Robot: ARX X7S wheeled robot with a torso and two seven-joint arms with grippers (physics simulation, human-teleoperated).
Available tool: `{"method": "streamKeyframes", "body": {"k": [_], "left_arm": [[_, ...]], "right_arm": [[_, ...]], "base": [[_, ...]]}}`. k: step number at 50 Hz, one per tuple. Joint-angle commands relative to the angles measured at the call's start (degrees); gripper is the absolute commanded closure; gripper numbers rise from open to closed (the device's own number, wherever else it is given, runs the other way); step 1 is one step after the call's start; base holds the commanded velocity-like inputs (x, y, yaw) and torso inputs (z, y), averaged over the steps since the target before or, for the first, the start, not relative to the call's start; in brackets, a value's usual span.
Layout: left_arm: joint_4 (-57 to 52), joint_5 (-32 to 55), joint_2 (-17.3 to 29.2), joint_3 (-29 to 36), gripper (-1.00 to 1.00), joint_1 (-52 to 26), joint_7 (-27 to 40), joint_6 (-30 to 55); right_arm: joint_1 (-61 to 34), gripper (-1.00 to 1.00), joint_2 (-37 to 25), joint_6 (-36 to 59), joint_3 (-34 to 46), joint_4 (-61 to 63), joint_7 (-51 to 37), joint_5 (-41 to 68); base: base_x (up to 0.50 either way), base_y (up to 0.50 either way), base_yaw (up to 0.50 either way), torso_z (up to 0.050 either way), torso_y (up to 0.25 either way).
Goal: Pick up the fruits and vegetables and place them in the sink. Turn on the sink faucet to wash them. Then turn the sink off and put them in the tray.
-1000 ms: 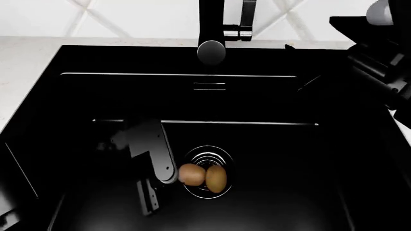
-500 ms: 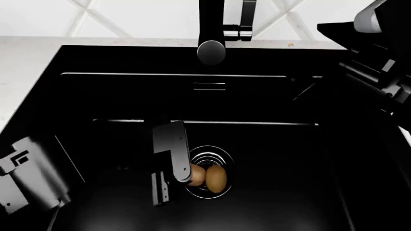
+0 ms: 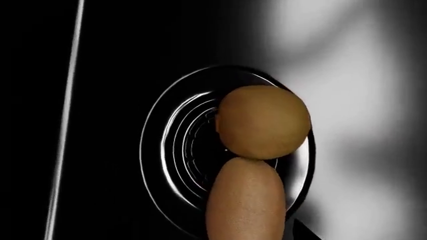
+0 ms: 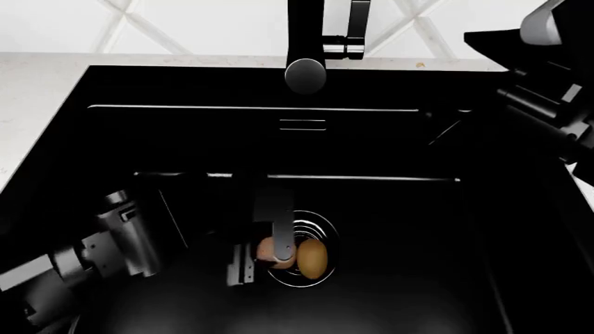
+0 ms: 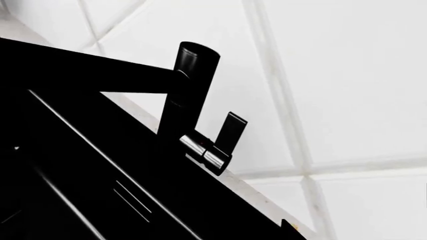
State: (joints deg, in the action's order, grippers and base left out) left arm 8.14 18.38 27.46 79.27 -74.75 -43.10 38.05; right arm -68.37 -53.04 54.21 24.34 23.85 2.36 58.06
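Observation:
The black sink [image 4: 390, 139] holds both pieces on its ringed drain [image 4: 320, 226]. The olive-brown kiwi [image 4: 313, 258] lies to the right, touching the orange-tan potato-like piece [image 4: 269, 249]. My left gripper [image 4: 261, 249] is down in the basin, open, one finger [image 4: 278, 226] over the potato piece and the other finger [image 4: 242, 264] to its left. In the left wrist view the potato piece [image 3: 243, 200] is close up, with the kiwi [image 3: 263, 122] beyond; a dark fingertip shows at the bottom edge. The faucet [image 4: 305, 42] stands at the back. My right arm [image 4: 543, 83] hovers at the back right, its jaws unclear. The tray is out of view.
White counter [image 4: 37, 90] borders the sink on the left and at the back, with a white tiled wall [image 5: 347, 75] behind. The right wrist view shows the faucet column [image 5: 190, 85] and its side lever [image 5: 230, 131] close by. The left arm [image 4: 111, 243] fills the basin's front left.
My left gripper has moved right across the basin floor and turned, ending over the potato piece; the left arm has come further into view. The right arm has barely shifted.

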Motion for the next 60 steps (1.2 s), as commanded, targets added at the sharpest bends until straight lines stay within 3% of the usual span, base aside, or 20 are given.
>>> {"method": "streamKeyframes", "body": {"k": [1,31,40,41,50,60], "left_arm": [[9.3,-2.2,-4.6,1.6,-1.0,0.5,-1.2,-5.2],[29.3,-3.2,-13.7,5.1,-1.0,3.5,-7.6,-11.8],[30.1,-3.3,-14.1,5.5,-1.0,3.9,-8.1,-12.4],[30.0,-3.3,-14.0,5.4,1.0,4.0,-7.8,-12.4],[20.0,-2.9,-9.3,4.8,1.0,3.3,-4.6,-6.0],[3.4,-0.9,-0.9,3.8,1.0,2.0,-0.1,10.0]], "right_arm": [[-0.1,-1.0,-0.3,-0.1,-0.2,-0.1,0.0,0.3],[-0.2,-1.0,-0.3,0.0,-0.2,-0.4,-0.4,0.4],[-0.1,-1.0,-0.3,-0.2,-0.7,-0.3,-0.6,1.0],[-0.1,-1.0,-0.3,-0.2,-0.7,-0.4,-0.6,1.0],[-0.3,-1.0,-2.0,0.6,-1.0,0.2,-0.3,1.6],[-0.2,-1.0,-5.6,2.0,-1.3,1.4,1.0,2.4]], "base": [[0.0,0.0,0.0,0.0,0.0],[0.0,0.0,0.0,0.0,0.0],[0.0,0.0,0.0,0.0,0.0],[0.0,0.0,0.0,0.0,-0.016],[0.0,0.0,0.0,0.0,-0.002],[0.0,0.0,0.0,0.0,-0.001]]}}
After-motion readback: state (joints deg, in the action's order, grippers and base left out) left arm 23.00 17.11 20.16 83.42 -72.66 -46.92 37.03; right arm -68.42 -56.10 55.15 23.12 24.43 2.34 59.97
